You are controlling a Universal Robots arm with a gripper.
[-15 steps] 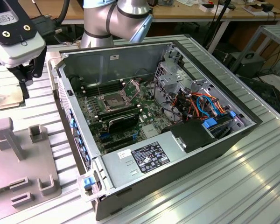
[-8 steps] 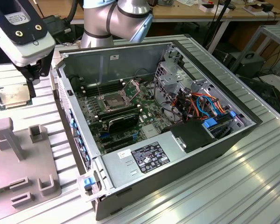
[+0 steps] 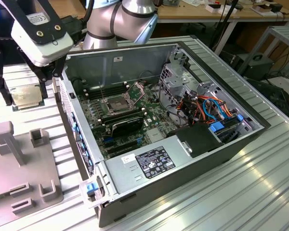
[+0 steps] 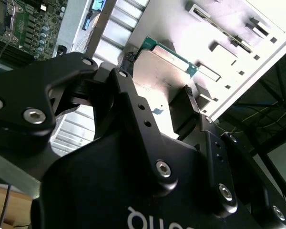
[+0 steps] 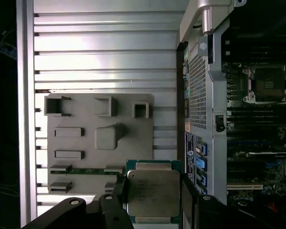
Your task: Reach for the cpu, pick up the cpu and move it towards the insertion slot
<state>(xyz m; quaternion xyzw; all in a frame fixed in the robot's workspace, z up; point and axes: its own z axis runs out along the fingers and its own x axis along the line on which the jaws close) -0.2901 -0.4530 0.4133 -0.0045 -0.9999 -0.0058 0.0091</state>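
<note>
First wrist view, gripper (image 5: 152, 191) clasping cpu (image 5: 152, 192)

An open computer case (image 3: 192, 159) lies on a ribbed metal table (image 3: 260, 192). Beside it sits a grey fixture tray (image 5: 100, 138) holding 1 memory stick (image 5: 86, 170).

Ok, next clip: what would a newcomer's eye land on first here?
Probably the flat square silvery-green cpu gripped in the black pincer, raised over the grey holder tray. Next, the open metal computer case on the exterior view's right, its silver-framed square socket standing empty on the green board.
</note>
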